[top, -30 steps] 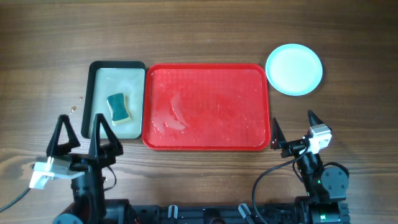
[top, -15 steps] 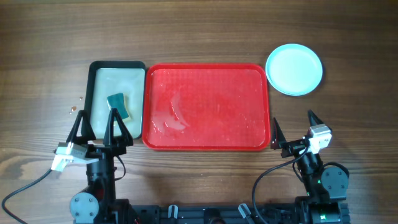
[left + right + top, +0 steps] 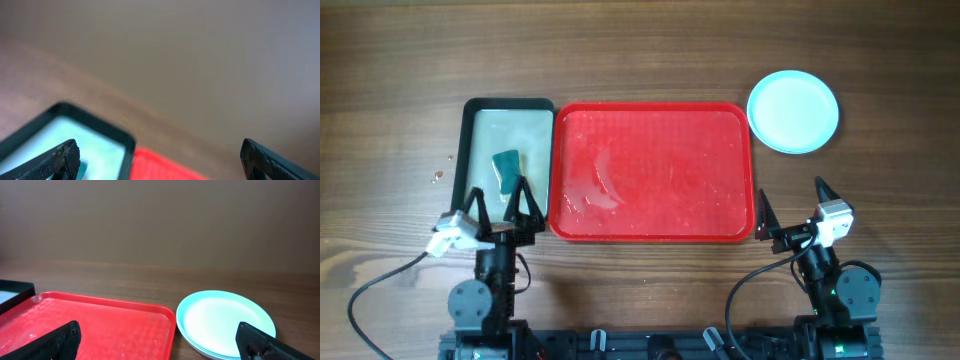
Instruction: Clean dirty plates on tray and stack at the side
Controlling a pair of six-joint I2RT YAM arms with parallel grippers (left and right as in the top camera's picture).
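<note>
Both my left gripper (image 3: 498,193) and right gripper (image 3: 790,195) are spread wide, holding nothing. Stacked plates (image 3: 793,111) lie ahead of my right jaws, the red tray (image 3: 650,170) ahead and left of them.

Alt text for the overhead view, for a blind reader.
A red tray holding no plates sits centre, a pale-blue plate right of it, a black tray with a sponge left of it. Left gripper and right gripper are open.

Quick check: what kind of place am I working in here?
Probably a lab bench staged for dishwashing, not a kitchen: a wood-grain table, a red tray, a sponge in a small black tray.
</note>
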